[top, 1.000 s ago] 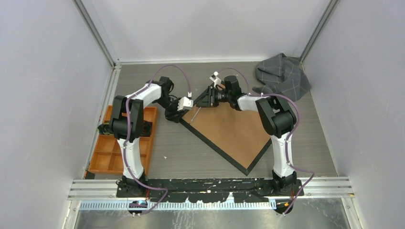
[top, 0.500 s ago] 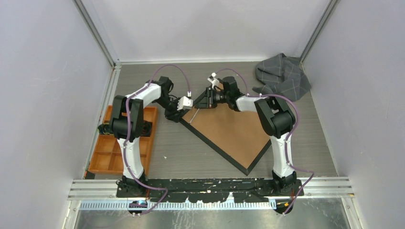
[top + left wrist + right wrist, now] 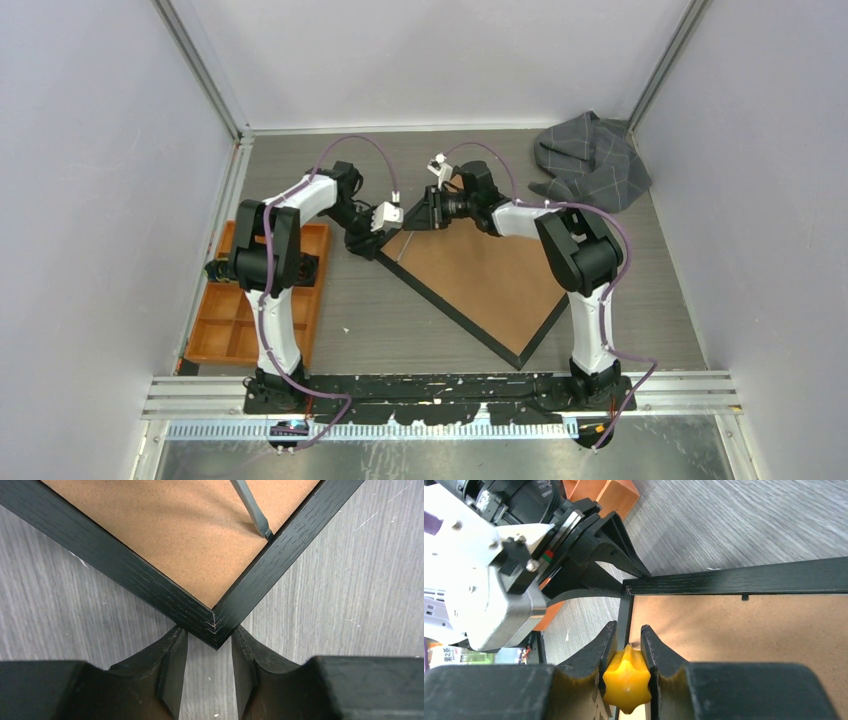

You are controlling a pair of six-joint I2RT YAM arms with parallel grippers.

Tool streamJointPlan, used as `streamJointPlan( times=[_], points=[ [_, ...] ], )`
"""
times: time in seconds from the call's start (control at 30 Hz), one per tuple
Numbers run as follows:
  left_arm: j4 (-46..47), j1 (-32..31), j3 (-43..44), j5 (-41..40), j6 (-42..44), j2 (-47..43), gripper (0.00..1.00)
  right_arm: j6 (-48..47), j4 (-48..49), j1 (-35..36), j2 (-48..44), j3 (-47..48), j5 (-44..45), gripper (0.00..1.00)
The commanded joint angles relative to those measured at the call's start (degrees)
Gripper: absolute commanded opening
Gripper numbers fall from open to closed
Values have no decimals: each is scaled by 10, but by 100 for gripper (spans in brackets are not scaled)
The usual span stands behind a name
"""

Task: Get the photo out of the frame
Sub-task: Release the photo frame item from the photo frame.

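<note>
Frame: a large rectangular picture frame (image 3: 455, 310) with a thin black wood-grained border lies face down and flat on the table, turned so that its corners point like a diamond.
Board: a plain brown fibreboard back (image 3: 485, 272), matte and finely speckled, fills the frame inside the border.
Photo: hidden; only the board side faces up.
Table: a grey table (image 3: 400, 320) with streaked wood-grain laminate and faint scratches.
Left tool: the black, wedge-shaped left tool (image 3: 209, 630) stands at the frame's far-left corner. Its fingers are narrowly apart, with the mitred corner between them. Each finger touches an outer edge of the border, so it holds the corner.
Right tool: the right tool (image 3: 628, 630) is clamped on the yellow, star-lobed plastic handle of a screwdriver (image 3: 626, 682). It hangs over the board just inside that same corner, facing the left tool.
Blade: the screwdriver's slim grey metal blade (image 3: 252, 510) slants down across the board. Its flat tip rests where the board meets the inner edge of the border, near the held corner.
Tray: an orange plastic tray (image 3: 255, 300) with square compartments sits at the table's left edge, well apart from the frame.
Cloth: a crumpled grey checked cloth (image 3: 592, 158) lies at the far right corner.
</note>
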Motion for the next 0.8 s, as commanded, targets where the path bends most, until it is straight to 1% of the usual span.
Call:
streamJointPlan(
  times=[0.0,0.07,0.23,0.3,0.4,0.43,0.53,0.63,0.77],
  points=[
    [21,-7,7,48,-24,17,38,5,12,64,-19,-55,-52,1],
    [28,-7,2,47,-29,16,38,27,51,70,-18,-69,-57,1],
    [38,-8,-5,31,-56,13,39,73,64,72,10,-56,-68,1],
    [50,-8,-12,19,-68,7,39,69,35,73,9,-52,-72,1],
    [78,-8,-31,4,-93,-5,39,32,-54,73,8,-40,-79,1],
    [86,-8,-36,4,-103,-10,38,28,-68,73,8,-44,-82,1],
    [100,-10,-45,3,-136,-14,39,32,-70,73,7,-60,-89,1],
    [118,-12,-44,-22,-182,-11,39,45,-60,75,19,-62,-102,1],
    [145,-16,-52,-53,-207,-12,39,47,-37,75,30,-69,-98,1]
  ],
)
